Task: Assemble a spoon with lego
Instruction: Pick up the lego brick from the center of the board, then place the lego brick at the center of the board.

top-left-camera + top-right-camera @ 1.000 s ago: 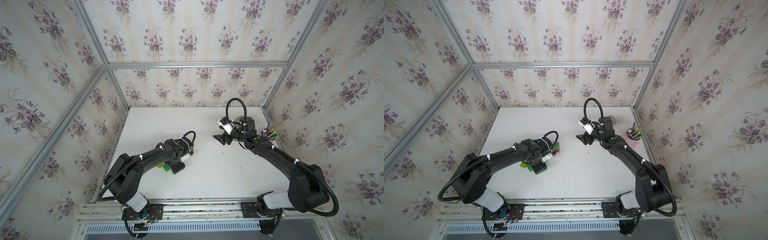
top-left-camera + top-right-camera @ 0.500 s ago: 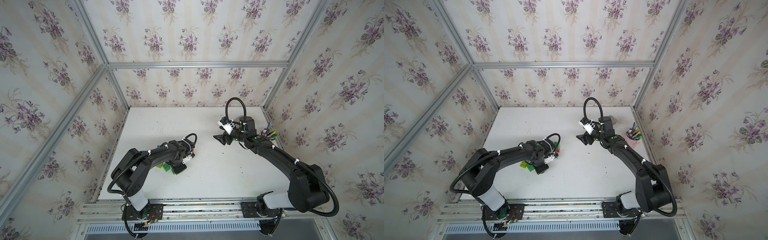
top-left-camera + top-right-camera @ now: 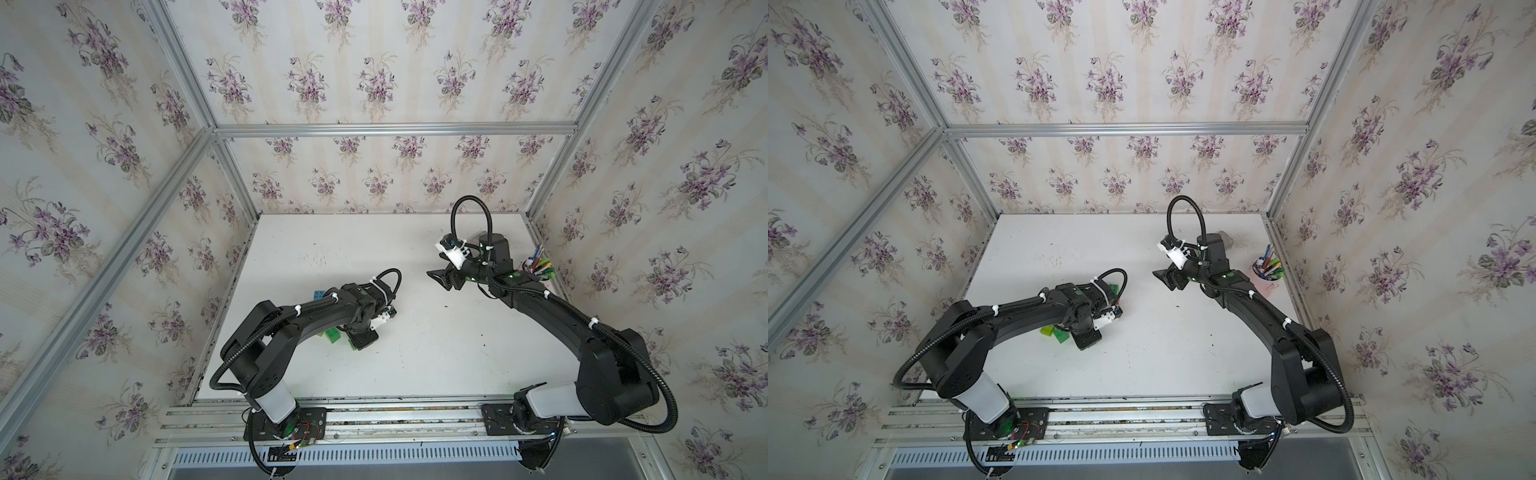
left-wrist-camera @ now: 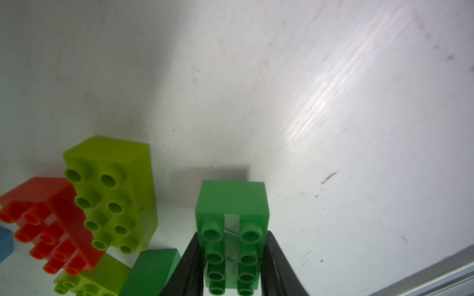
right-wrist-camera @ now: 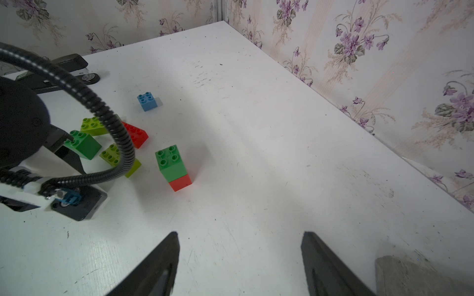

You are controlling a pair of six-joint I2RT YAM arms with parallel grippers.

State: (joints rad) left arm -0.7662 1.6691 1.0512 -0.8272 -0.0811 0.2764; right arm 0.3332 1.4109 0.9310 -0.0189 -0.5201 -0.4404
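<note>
Your left pincer (image 4: 232, 237) is clamped on the green brick (image 4: 232, 202), just beside the lime brick (image 4: 110, 194); your right pincer (image 5: 241, 234) hangs apart, well away from it.

The scuffed white table (image 3: 436, 353) carries loose lego on its left side. A lime brick (image 4: 110, 194) touches a red brick (image 4: 59, 205), a blue brick (image 5: 146, 101) lies farther back, and a green-on-red stack (image 5: 173, 166) stands upright. A pen cup (image 3: 1266, 277) stands at the right edge.

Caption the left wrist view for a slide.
Left gripper shut on a green oblong studded plastic brick on the white table, beside a lime green oblong brick and a red brick.
</note>
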